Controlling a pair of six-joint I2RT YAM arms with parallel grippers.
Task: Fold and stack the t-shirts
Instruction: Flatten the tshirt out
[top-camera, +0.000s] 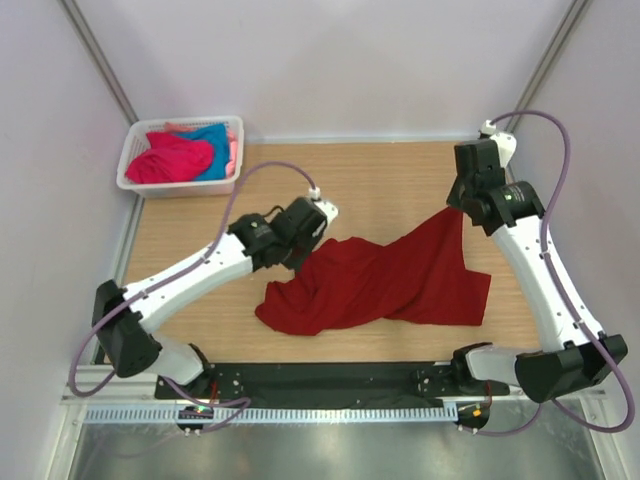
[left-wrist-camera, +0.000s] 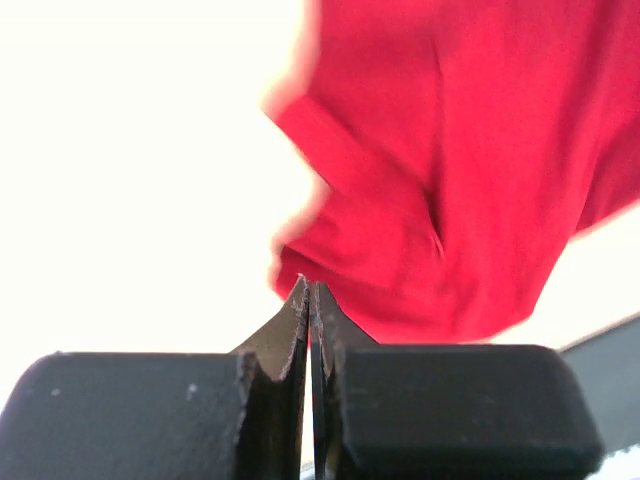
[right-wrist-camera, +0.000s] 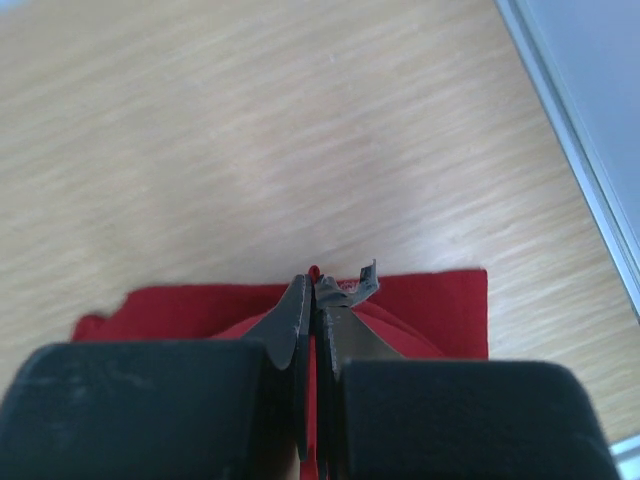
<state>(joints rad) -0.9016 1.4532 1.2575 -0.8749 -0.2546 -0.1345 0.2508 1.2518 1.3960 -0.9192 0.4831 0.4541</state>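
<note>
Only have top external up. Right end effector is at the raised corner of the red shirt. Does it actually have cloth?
Observer: Yes. Right wrist shows the right end effector closed, with a sliver of the dark red t-shirt pinched between the jaws.
Operator: Left one?
Observer: Left wrist shows the left end effector closed too, but no cloth shows between the jaws. The shirt sits just past the tips.
Operator: Is that view sharp enough to trust?
Observer: The end effector is sharp. The shirt is blurred there, and the background is blown out white.
</note>
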